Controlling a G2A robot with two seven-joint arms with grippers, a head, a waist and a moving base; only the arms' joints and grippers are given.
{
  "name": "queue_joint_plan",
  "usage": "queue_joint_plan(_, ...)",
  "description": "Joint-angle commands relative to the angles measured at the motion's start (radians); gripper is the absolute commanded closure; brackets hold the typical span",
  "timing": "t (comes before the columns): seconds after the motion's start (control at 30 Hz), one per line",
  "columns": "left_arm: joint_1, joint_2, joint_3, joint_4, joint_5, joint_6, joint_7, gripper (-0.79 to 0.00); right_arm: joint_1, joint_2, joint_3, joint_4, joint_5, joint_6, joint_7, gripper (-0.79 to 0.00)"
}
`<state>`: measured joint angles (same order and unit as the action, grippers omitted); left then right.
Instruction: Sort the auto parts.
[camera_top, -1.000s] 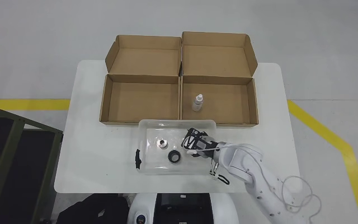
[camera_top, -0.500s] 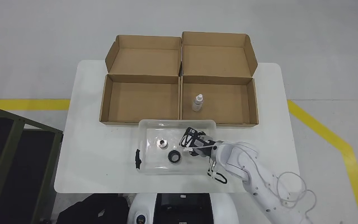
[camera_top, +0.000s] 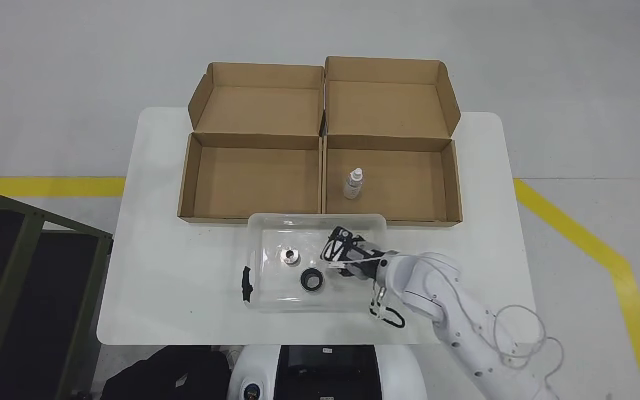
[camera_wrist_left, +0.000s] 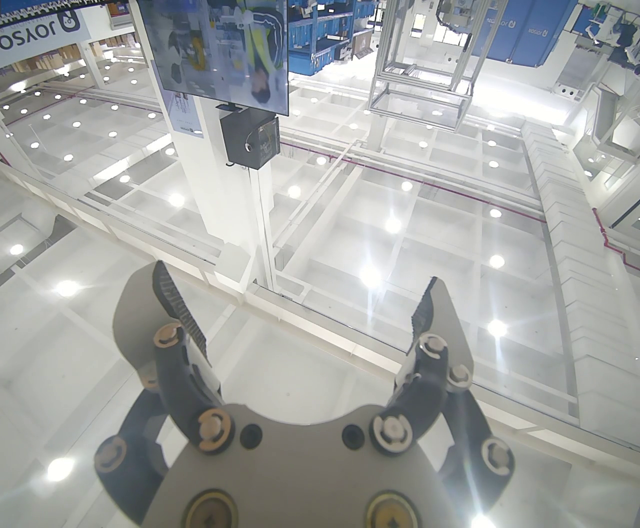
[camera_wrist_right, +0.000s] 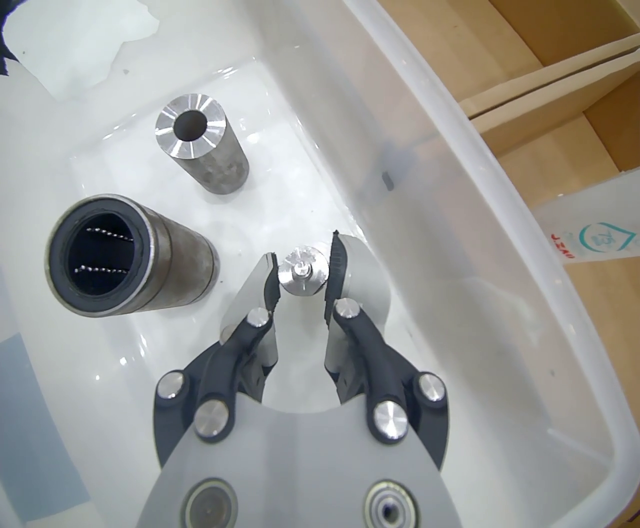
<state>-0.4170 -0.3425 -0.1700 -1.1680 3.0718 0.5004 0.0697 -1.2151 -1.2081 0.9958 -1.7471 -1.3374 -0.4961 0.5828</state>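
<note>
Where right pincer (camera_wrist_right: 301, 261) clamps, stud (camera_wrist_right: 303, 276) sits.

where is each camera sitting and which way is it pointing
Top view: above the arms, looking down at the table; right arm in the clear bin.
Left wrist view: on the left wrist, facing up at the ceiling; left gripper, fingers apart, empty.
Right wrist view: on the right wrist, looking down into the bin; right gripper, fingers on a small round part.
Shared: top and right wrist views both show the bin, bearing and metal sleeve.
</note>
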Motion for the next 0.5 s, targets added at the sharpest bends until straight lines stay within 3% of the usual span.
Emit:
queue_joint_plan(0.0, 0.0, 0.0, 0.0, 0.0, 0.0, 0.0, 0.0, -0.785, -0.002, 0.0, 0.002, -0.008, 0.006, -0.002, -0.005, 0.0)
queue_joint_plan(0.47, 0.0, 0.0, 0.0, 0.0, 0.0, 0.0, 0.0, -0.785, -0.062, 0.014, 0.055, -0.193, 0.077, -0.02, -0.03, 0.0)
